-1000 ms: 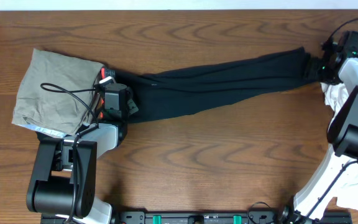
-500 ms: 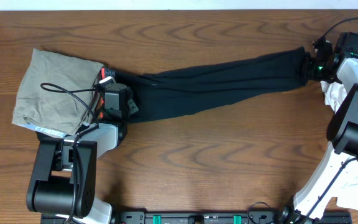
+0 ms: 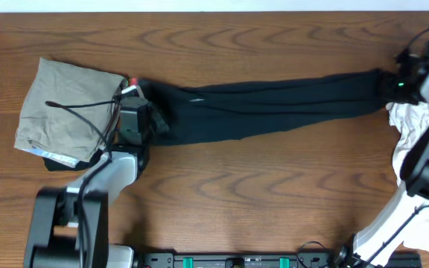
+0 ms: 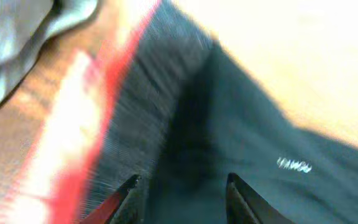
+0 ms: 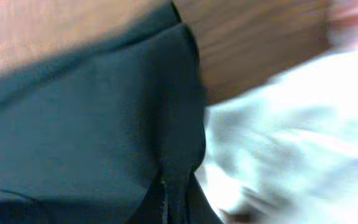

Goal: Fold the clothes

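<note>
1. The black trousers [image 3: 274, 104] lie stretched out in a long band across the upper part of the wooden table [image 3: 237, 193]. The waist end is at the left and the leg ends are at the far right.
2. The waist end lies against the right edge of a khaki-grey garment [image 3: 65, 112] heaped at the table's left. Whether the two overlap cannot be told.
3. The left claw [image 4: 184, 196] is over the waist end. In the left wrist view its two fingertips [image 4: 129, 193] stand apart with dark trouser fabric between them. Whether they press the fabric cannot be told.
4. The same view shows the grey waistband [image 4: 135, 106] with its orange-red edge [image 4: 114, 81] running diagonally just beyond the left fingertip. A small white print [image 4: 294, 165] shows on the black cloth. The view is blurred.
5. The right claw [image 3: 392, 80] is at the leg ends, closed tight and clamped on the trousers. The fabric runs straight into it in the overhead view. In the right wrist view the fabric gathers to a pinched fold at the bottom edge.
6. A white cloth [image 3: 408, 123] lies just beside the leg ends, under the right arm.
</note>
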